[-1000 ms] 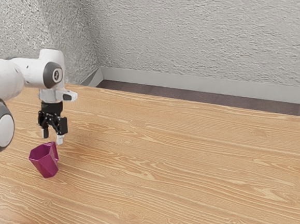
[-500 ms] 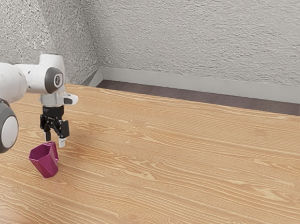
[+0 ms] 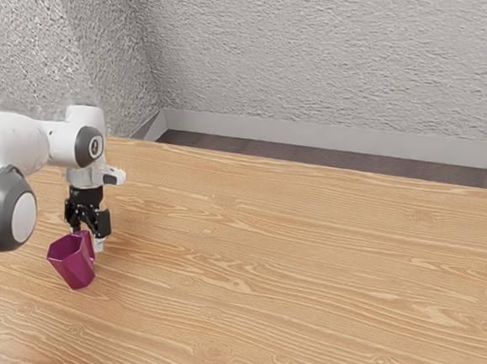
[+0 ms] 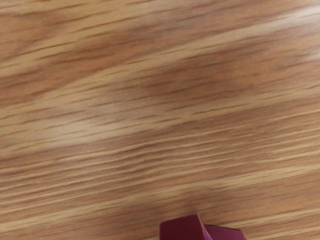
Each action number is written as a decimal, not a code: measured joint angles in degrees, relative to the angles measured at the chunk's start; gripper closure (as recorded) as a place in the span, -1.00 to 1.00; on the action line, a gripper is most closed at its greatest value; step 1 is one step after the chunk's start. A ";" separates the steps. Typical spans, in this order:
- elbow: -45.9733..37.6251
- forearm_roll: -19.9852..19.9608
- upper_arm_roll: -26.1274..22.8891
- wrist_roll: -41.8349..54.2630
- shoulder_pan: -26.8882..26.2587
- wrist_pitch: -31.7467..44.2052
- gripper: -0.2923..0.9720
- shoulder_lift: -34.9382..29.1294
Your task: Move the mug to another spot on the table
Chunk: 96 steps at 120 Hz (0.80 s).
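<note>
At the exterior view's left, the faceted magenta mug (image 3: 71, 263) stands where it stood a second ago on the light wooden tabletop (image 3: 300, 253). The black two-finger gripper (image 3: 87, 235) has come down since then, its fingers spread, and its tips now reach the mug's handle, on the side facing the exterior view's right.
</note>
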 joint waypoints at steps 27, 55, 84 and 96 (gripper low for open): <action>2.22 -0.07 0.00 0.14 0.03 -0.41 -0.54 2.13; 3.40 -0.17 -0.01 0.13 -0.10 -2.48 -0.54 3.23; 2.92 0.03 0.04 -0.02 0.05 -3.55 -0.52 3.25; 2.89 0.13 0.07 -0.19 0.11 -3.97 -0.41 3.25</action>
